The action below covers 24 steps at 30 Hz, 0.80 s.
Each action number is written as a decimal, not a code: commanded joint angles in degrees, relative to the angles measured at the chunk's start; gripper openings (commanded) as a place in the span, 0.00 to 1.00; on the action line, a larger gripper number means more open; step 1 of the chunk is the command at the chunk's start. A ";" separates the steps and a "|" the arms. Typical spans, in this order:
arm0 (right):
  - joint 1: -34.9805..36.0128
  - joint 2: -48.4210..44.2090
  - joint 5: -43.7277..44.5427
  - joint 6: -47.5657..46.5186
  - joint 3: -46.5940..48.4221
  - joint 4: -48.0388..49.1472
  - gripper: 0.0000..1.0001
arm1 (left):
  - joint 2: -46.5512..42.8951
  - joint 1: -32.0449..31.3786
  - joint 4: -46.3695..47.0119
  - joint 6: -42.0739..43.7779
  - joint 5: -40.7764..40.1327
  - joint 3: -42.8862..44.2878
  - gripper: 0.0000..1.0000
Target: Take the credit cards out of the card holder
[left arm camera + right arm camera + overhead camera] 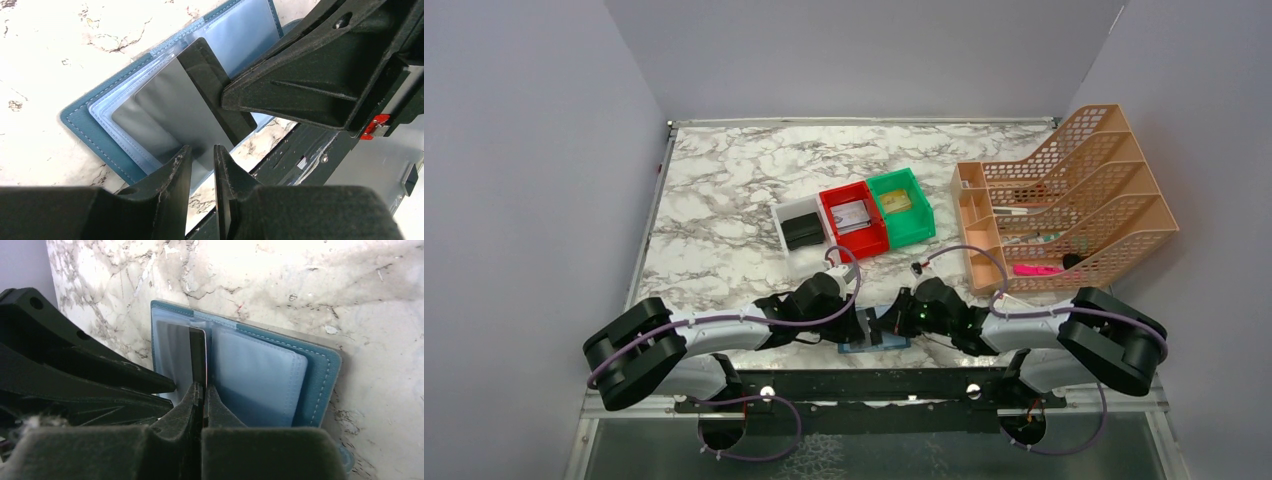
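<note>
At the near edge of the table (pixel 724 200), from above, the card holder (pixel 867 347) shows only as a teal sliver. The left gripper (pixel 861 330) and right gripper (pixel 884 328) crowd over it, so nothing of the pockets can be made out from here.

Over to the left wrist: the holder lies open and flat, clear sleeves fanned, and a grey card (pixel 160 110) is angled out of one. The left fingers are drawn nearly together with a slim gap at the card's lower corner. Whether they nip card, sleeve or nothing, I cannot tell.

Right wrist now: the card is edge-on and the right fingers are pressed together on it, a firm pinch across its flat faces. That looks the right hold, since the card is probably thin, stiff, light and slick, and best taken by its free end. The holder is probably soft and light, and likely to drag along unless pinned.

How much of the card sits in the sleeve is hidden, and so is whether other pockets hold cards.
</note>
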 commanded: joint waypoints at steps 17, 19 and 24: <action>-1.98 -10.24 1.78 -2.65 -3.60 -5.32 0.12 | 2.52 -0.82 -2.55 0.75 -1.03 0.50 0.26; -2.03 -9.43 0.31 -2.09 -4.04 -2.84 0.18 | 2.68 -0.95 -2.52 0.75 -1.08 0.48 0.26; -1.98 -5.03 -2.64 -0.18 -4.70 3.11 0.34 | 3.24 -1.16 -2.44 0.51 -1.19 0.72 0.26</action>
